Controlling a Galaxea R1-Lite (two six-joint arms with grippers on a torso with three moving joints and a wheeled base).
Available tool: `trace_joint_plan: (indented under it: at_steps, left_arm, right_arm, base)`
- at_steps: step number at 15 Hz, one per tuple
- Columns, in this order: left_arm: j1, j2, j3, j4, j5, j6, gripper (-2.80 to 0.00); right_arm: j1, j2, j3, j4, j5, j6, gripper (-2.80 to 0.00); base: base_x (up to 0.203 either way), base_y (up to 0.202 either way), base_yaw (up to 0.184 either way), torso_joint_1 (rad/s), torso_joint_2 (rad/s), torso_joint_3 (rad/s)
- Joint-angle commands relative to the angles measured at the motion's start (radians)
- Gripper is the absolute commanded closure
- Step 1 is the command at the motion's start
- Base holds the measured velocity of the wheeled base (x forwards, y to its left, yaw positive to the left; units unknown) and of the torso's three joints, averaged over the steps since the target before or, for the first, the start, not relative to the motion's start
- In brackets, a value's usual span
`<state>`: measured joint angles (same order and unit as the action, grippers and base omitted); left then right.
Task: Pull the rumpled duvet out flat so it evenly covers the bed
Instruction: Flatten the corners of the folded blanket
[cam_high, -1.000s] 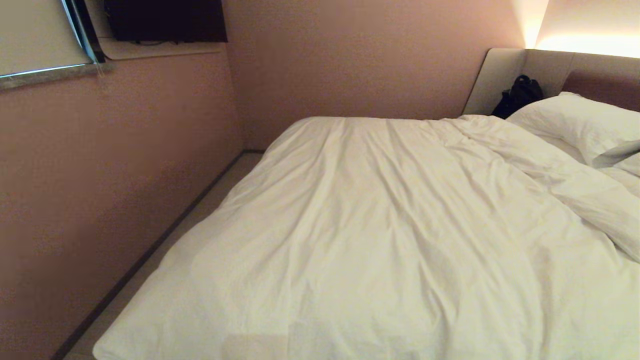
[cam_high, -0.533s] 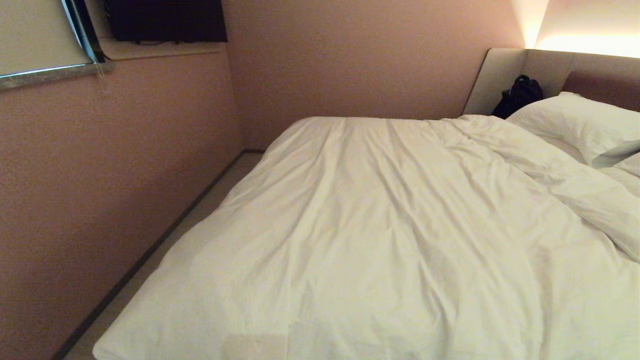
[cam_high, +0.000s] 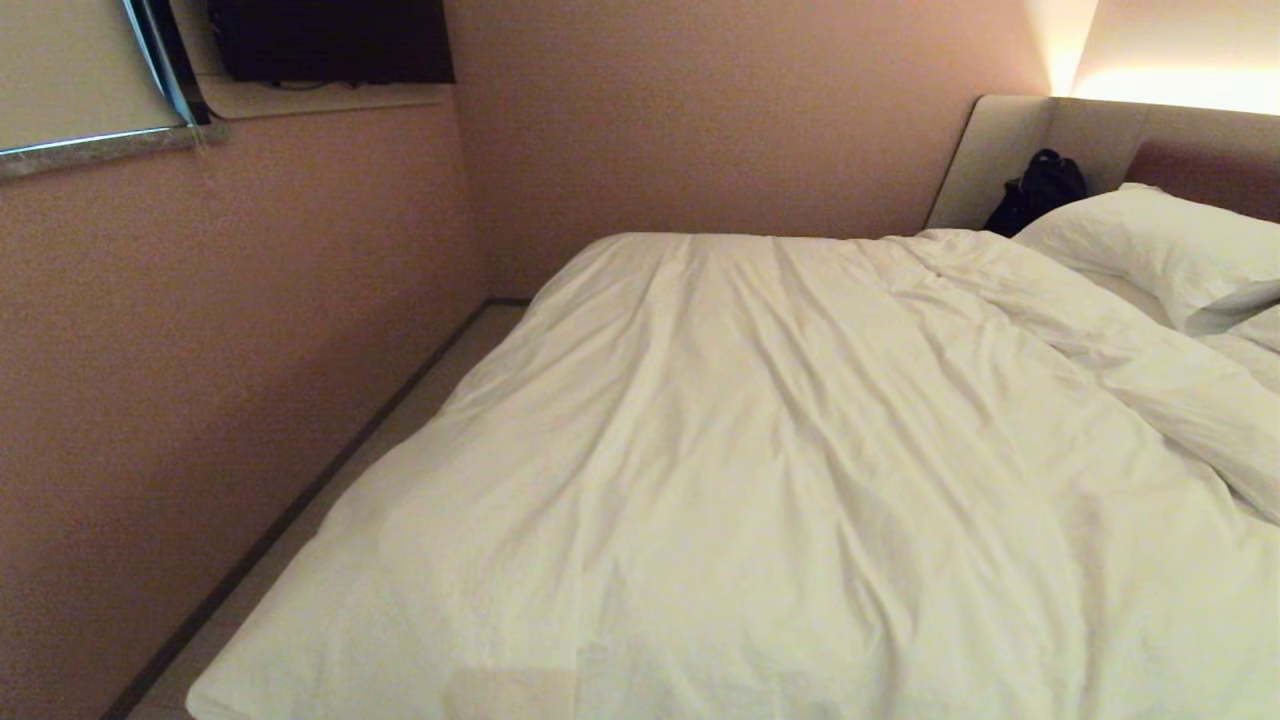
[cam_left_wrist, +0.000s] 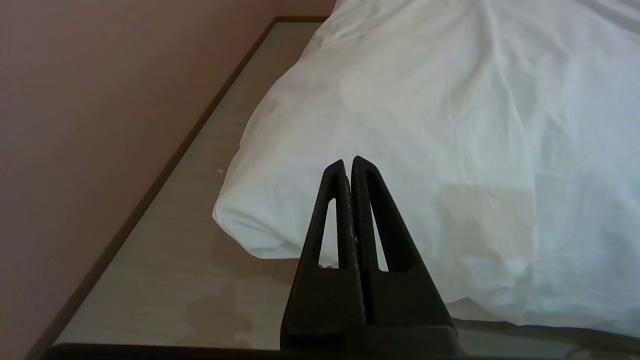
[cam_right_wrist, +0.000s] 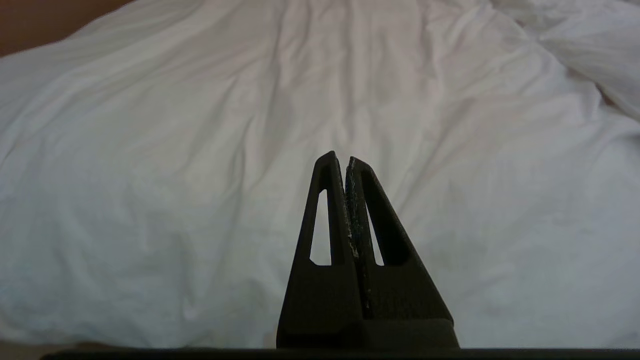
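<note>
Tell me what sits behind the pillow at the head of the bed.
Behind the pillow stands the padded headboard, with a black bag in its corner. The bag's lower part is hidden by bedding.

Bed (cam_high: 1010, 140): creased white duvet (cam_high: 760, 470) spread across; pillows (cam_high: 1160, 245) at headboard end.

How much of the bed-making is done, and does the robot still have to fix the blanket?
Mostly done: the duvet lies spread across the bed, with only shallow creases. In hand: nothing, since the left gripper and right gripper are both shut and empty, short of the cloth. Left: the bunched fold beside the pillow needs pulling flat.
</note>
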<state>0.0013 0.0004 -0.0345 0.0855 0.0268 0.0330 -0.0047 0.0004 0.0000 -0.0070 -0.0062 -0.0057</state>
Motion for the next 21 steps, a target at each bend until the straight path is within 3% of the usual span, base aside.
trace_joint_plan:
  at_steps: [1,10,17,21]
  left_arm:
    - [0.0,0.001,-0.001,-0.001,0.001,-0.003,0.0]
    - [0.0,0.001,-0.001,-0.001,0.001,-0.008,0.0]
    - [0.0,0.001,0.001,-0.003,-0.001,-0.005,0.0]
    - [0.0,0.001,0.001,-0.004,-0.001,-0.005,0.0]
  right_arm:
    - [0.0,0.0,0.0,-0.001,0.0,0.0,0.0]
    - [0.0,0.0,0.0,-0.001,0.0,0.0,0.0]
    - [0.0,0.0,0.0,-0.001,0.0,0.0,0.0]
    - [0.0,0.0,0.0,-0.001,0.0,0.0,0.0]
  base:
    - [-0.065,0.0,0.003,0.012,0.0,-0.002]
    - [-0.181,0.0,0.0,0.0,0.0,0.002]
    - [0.0,0.008,0.0,0.0,0.0,0.0]
    - [0.0,0.16,-0.004,0.004,0.0,0.005]
